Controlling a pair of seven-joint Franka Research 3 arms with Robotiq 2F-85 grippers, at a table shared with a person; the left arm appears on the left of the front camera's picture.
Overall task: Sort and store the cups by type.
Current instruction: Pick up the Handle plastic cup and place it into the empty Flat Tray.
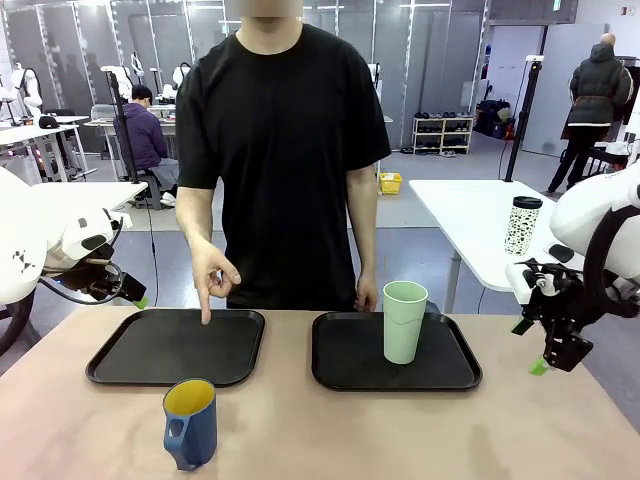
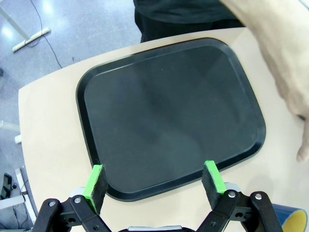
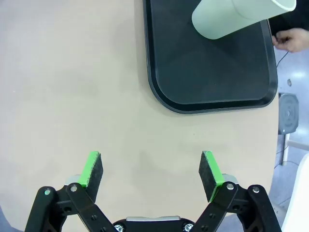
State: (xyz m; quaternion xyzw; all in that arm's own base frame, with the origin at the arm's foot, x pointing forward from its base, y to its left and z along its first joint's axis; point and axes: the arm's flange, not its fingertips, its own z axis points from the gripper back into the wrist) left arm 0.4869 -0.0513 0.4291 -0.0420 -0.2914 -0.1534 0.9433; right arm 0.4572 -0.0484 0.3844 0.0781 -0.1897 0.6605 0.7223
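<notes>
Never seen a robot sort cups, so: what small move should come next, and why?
Probably the open left gripper should reach toward the dark blue mug with yellow inside, standing on the table. The person's hand points at the left black tray; the mint-green plastic tumbler stands on the right tray.

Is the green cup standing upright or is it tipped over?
Upright. The green cup has its open rim facing up, and its base rests on the right tray.

Smooth mint-green plastic tumbler [image 1: 404, 325]; glossy blue mug [image 1: 192, 432]; matt black plastic tray [image 2: 169, 111]
</notes>
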